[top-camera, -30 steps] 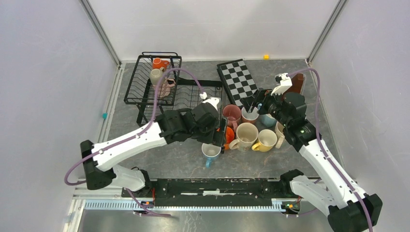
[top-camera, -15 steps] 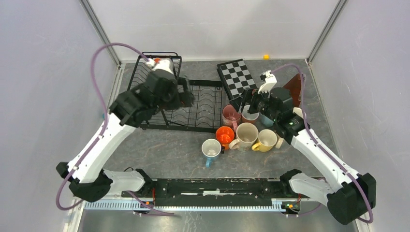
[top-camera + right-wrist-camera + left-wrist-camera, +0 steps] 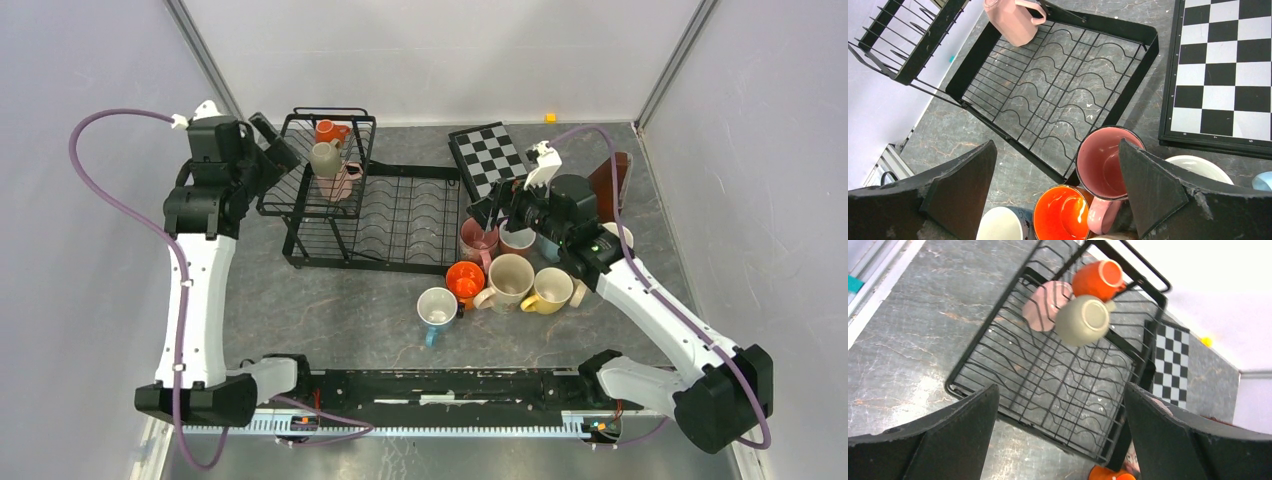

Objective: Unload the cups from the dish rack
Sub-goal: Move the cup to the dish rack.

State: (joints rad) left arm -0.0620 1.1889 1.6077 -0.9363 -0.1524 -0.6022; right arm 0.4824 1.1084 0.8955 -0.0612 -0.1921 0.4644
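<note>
Cups (image 3: 465,280), taking them from the near edge outward: finding a white ceramic cup with a blue handle (image 3: 437,307), a wide cream cup (image 3: 511,278), a yellow cup (image 3: 551,288) and several more standing close together on the grey marbled counter (image 3: 330,310), already out of the rack.

Hanging just above the far side of that group, by the right end of the black wire dish rack (image 3: 400,215): right end effector (image 3: 495,208), spreading its fingers wide, holding nothing and touching nothing.

Looking farther: seeing the flat slotted tray part lying bare but for a pink ceramic cup at its left end, and two more waiting in the taller basket part (image 3: 290,185) at the far left, namely a beige cup (image 3: 1083,320) and, farthest, an orange cup (image 3: 1098,280), crowding together.

Hovering just beside the basket's left wall: left end effector (image 3: 275,142), likewise gaping fully, gripping nothing.

Judging the left arm much the nearer, with those two lying to its right across the wire wall. Reading the beige cup as turning a round end toward the left wrist camera, its long axis running roughly along that line of sight; probably calling for a reach over the rim, not through the wires.
</note>
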